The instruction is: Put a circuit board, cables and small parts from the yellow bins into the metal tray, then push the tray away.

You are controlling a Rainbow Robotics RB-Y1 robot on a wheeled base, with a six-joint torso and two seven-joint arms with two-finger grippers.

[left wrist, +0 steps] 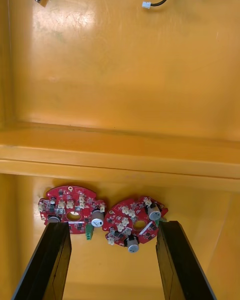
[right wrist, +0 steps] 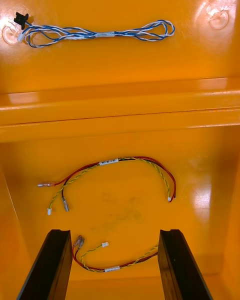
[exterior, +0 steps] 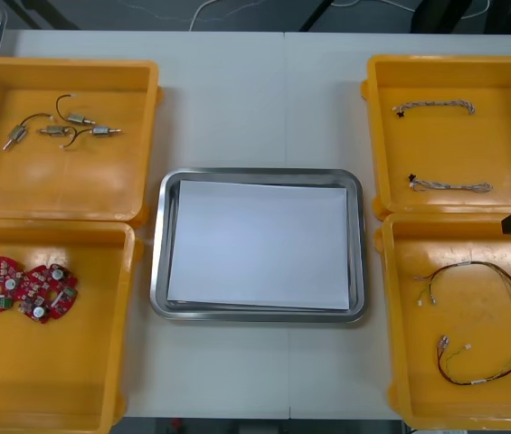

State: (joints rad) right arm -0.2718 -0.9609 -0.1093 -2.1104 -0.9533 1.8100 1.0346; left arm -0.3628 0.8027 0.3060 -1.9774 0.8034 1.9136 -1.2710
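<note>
- The task is at its first step: the metal tray, white inside, holds nothing yet, and every item lies in a yellow bin.
- The left gripper hangs above the near left bin, its fingers wide apart with nothing gripped. The two round circuit boards lie side by side, seemingly touching, just under the fingertips.
- The right gripper hangs the same way above the near right bin, wide open and empty. One red and yellow cable lies between its fingers, and a second one lies beyond it.
- The small metal parts wait in the far left bin, and the blue and white cables in the far right bin.
- I judge that the next move is a descent on one board. The fingers must close on that board alone, without catching its neighbour.
</note>
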